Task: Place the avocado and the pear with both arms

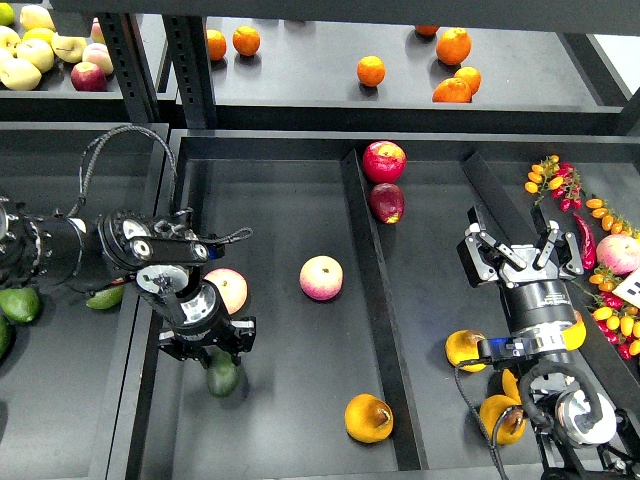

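Fruit is not all in place yet, I think. The left gripper (207, 350) points down with the dark avocado (222, 375) held between its fingers. The right gripper (520, 248) has its fingers spread wide and holds nothing, and the pear (368, 417) lies alone near the divider (375, 330), so both jobs look unfinished.

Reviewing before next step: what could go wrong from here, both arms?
1. The left gripper holds the avocado between its fingers; a shallow grasp could let it slip.
2. A peach lies close beside that arm and may get nudged.
3. The right gripper is open and empty, with the pear across the divider, which it could clip.
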{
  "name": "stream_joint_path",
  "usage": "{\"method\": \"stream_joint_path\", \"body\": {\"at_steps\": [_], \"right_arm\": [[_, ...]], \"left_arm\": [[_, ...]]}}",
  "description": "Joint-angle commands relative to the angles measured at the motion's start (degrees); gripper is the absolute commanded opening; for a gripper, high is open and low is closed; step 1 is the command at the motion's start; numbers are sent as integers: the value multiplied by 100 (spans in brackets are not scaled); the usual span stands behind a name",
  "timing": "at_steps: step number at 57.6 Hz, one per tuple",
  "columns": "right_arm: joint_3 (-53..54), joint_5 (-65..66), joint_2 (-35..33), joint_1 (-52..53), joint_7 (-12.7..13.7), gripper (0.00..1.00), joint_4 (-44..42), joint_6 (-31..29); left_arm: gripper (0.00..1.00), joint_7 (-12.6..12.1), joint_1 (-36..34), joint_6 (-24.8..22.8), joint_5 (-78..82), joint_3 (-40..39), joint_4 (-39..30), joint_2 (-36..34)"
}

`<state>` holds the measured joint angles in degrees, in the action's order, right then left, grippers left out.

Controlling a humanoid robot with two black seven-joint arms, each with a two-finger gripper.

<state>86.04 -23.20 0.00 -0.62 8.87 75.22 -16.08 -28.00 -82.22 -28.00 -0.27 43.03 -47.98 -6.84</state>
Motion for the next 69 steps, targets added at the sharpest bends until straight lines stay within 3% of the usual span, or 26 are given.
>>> {"method": "stream_joint_path", "body": {"at_steps": [1, 38, 69], "right_arm": [[-8, 0, 0, 0, 0, 100, -7, 0], [9, -18, 0, 88, 0, 100, 10, 0], [-78, -141, 0, 1142, 9, 100, 10, 123]], "left_arm": [[23, 0, -31, 0, 53, -40, 0, -274], [24, 0, 65, 0, 1090, -146, 8, -2453], [25, 0, 716, 0, 1239, -400, 114, -2638]]}}
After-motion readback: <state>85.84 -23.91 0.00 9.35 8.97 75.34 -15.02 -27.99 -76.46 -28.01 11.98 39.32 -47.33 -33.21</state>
